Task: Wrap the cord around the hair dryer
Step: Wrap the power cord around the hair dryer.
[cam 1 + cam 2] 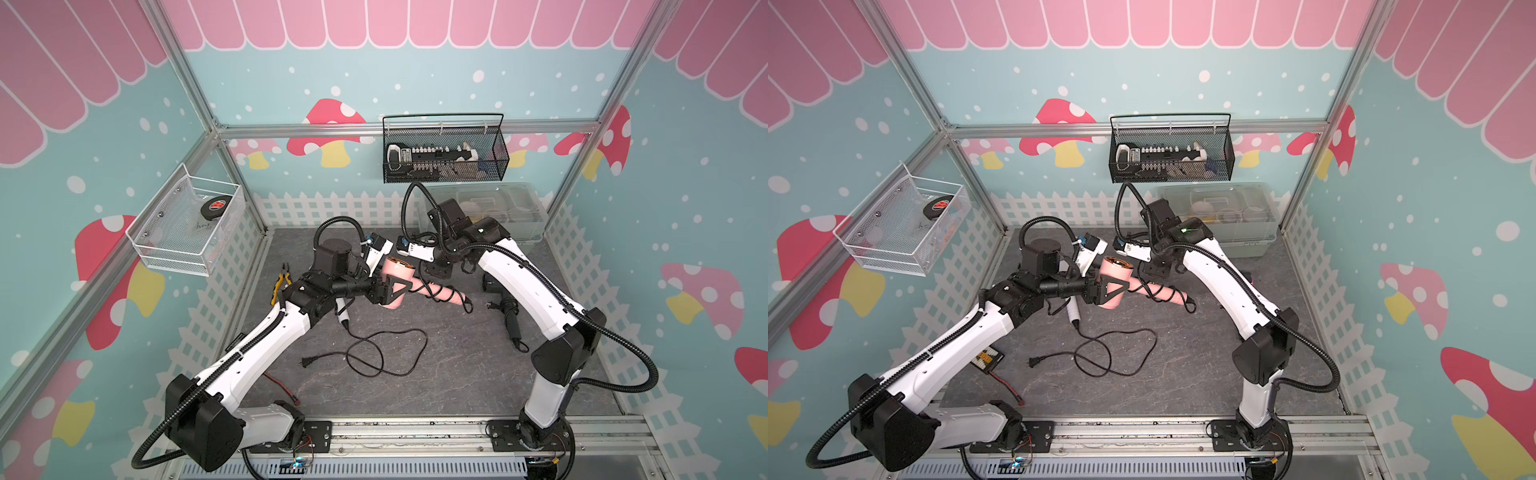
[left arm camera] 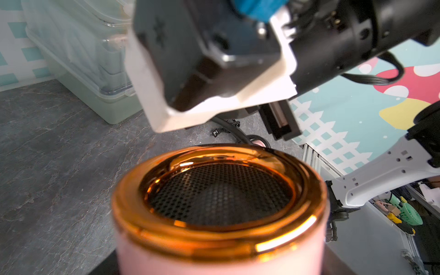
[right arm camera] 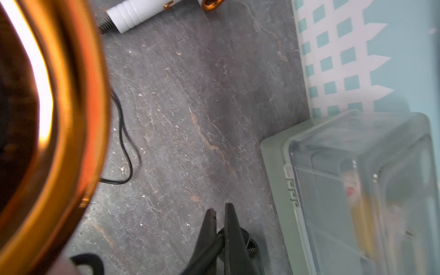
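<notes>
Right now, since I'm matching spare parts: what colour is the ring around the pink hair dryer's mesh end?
Shiny copper-orange ring, clearest in the left wrist view.

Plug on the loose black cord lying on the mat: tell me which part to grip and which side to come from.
Grip the plug by its stubby body, just behind the prongs, coming straight down from above. It lies flat on the mat, prongs pointing away from the looped cord, so jaws closing across the body's sides should probably miss both prongs and cord.
</notes>
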`<state>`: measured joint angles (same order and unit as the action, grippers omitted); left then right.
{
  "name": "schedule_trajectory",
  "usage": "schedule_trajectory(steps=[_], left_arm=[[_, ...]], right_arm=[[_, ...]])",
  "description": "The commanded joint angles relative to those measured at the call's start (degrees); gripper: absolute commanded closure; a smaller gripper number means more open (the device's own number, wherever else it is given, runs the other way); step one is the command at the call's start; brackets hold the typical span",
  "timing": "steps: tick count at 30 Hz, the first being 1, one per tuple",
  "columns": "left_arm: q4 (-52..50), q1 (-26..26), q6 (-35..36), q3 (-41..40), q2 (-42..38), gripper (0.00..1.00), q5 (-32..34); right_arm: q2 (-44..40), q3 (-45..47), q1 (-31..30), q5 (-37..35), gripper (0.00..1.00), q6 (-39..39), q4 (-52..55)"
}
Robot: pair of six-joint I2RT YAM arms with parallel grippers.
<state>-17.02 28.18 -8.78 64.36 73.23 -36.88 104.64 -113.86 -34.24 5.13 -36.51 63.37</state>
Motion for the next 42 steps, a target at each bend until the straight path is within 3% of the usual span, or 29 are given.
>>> schedule_trajectory(steps=[1,4,6,9,14,24,32,42], left_arm=[[7.23,0.23,-1.39,-1.17,-2.39,1.0,-5.36],[9.94,-0.7,-4.2,-1.8,-1.79,1.0,-6.2],[11.77,-1.43,-5.89,-2.21,-1.3,1.0,-6.9],[14.72,-2.29,-8.32,-3.07,-0.75,1.0,-7.65],[18.06,-2.78,-10.84,-3.85,0.12,1.0,-8.54],[22.86,-3.03,-14.89,-5.84,1.83,1.0,-9.77],[26.11,-3.64,-19.31,-8.14,1.96,1.0,-11.81],[24.14,-3.66,-23.24,-12.09,2.53,1.0,-11.02]], right_arm=[[1.22,-1.19,0.48,9.63,1.0,-1.81,2.37],[1.79,-1.1,0.49,10.86,0.96,-1.96,3.83],[1.8,-0.54,0.54,10.45,0.77,-1.73,4.2],[1.03,0.91,0.56,8.85,0.6,-1.09,4.3],[-0.51,2.47,0.5,5.49,0.45,-0.04,4.55],[-3.25,2.77,0.93,1.7,0.32,2.53,5.08],[-4.64,5.49,5.09,9.85,0.29,3.64,4.46],[0.6,7.57,8.32,17.58,0.25,5.16,3.29]])
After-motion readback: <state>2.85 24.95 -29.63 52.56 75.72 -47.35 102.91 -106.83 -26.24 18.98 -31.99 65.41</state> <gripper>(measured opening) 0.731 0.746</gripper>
